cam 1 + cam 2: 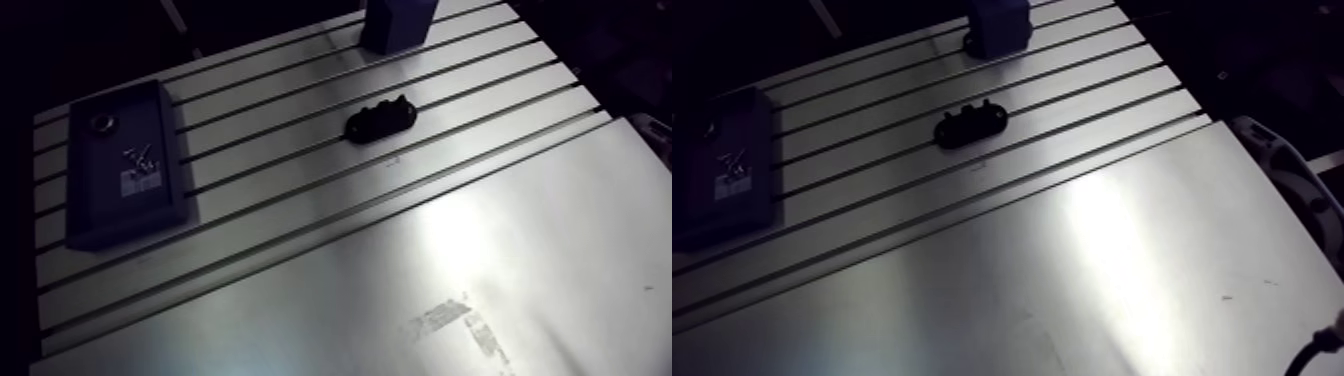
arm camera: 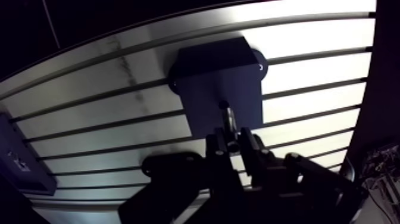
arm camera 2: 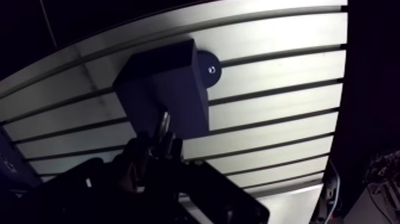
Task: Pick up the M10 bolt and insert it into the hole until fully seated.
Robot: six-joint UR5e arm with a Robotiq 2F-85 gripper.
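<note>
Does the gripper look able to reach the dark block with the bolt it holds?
Probably yes: the gripper, shut on the bolt, has the dark block right ahead of it, with nothing between them. I cannot make out the hole.

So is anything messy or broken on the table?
Nothing is spilled or broken. The tray, the black part and the dark block all sit flat on the table. Only a pale scuffed patch marks the smooth sheet.
</note>
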